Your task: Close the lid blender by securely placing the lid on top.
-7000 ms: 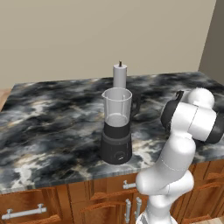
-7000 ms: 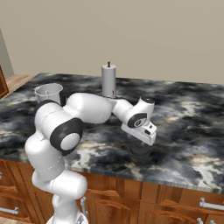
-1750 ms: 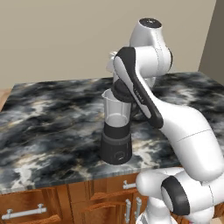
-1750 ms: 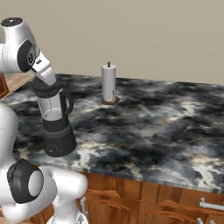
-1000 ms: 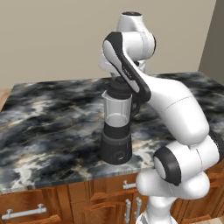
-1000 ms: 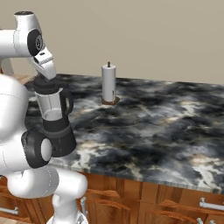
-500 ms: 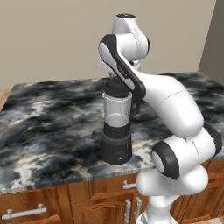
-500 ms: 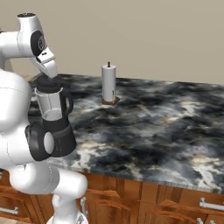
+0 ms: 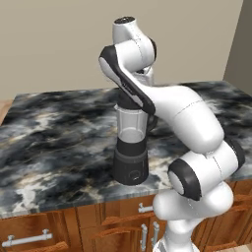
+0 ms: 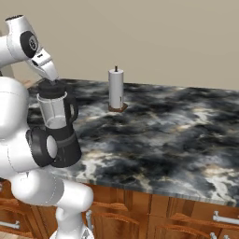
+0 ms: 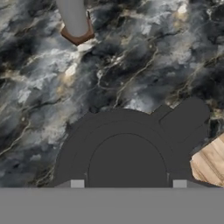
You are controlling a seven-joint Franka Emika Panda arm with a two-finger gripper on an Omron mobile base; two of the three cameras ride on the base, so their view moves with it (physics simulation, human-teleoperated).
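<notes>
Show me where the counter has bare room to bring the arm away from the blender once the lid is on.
Widest bare patch: dark marble counter right of the clear-jar blender on its black base, in front of the slim grey cylinder with a black pin. Another lies on the blender's far side. Crowded: above the black lid, where the gripper sits.

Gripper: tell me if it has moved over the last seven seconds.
Yes. The gripper has swung from the counter's right side to above the blender, left of the grey cylinder.
</notes>
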